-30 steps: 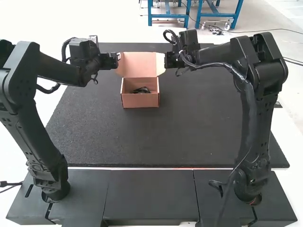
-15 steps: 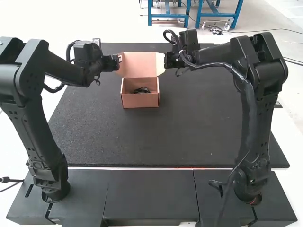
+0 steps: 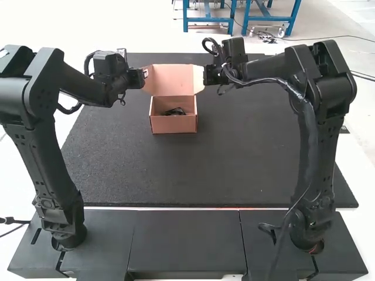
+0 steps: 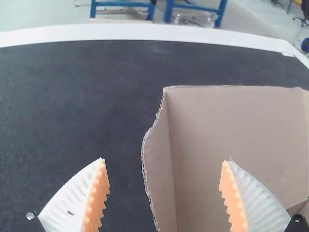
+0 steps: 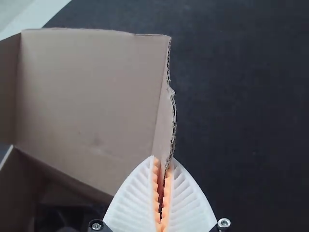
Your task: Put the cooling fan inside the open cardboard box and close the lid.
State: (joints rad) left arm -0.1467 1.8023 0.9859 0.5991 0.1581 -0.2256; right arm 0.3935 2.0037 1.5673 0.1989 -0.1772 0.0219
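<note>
Movement is the left arm's alone: the left gripper [image 3: 142,78] has edged inward, fingers half open astride the left side flap [image 4: 155,193] of the raised brown cardboard lid [image 3: 171,80]. The right gripper [image 3: 206,75] stays clamped on the right side flap [image 5: 166,116]. The black cooling fan [image 3: 173,110] already lies in the small brown cardboard box [image 3: 173,123], so only closing remains.

The left arm [image 3: 64,82] rises from its base and bends at the elbow, its forearm level and pointing at the left edge of the cardboard box [image 3: 173,122] lid [image 3: 171,79]. The left gripper [image 3: 142,77] [image 4: 164,163] is half open, one finger on each side of the lid's left side flap. The right arm [image 3: 293,67] arches in from the lid's opposite side. The right gripper [image 3: 206,75] [image 5: 161,162] is pinched tight on the right side flap.
</note>
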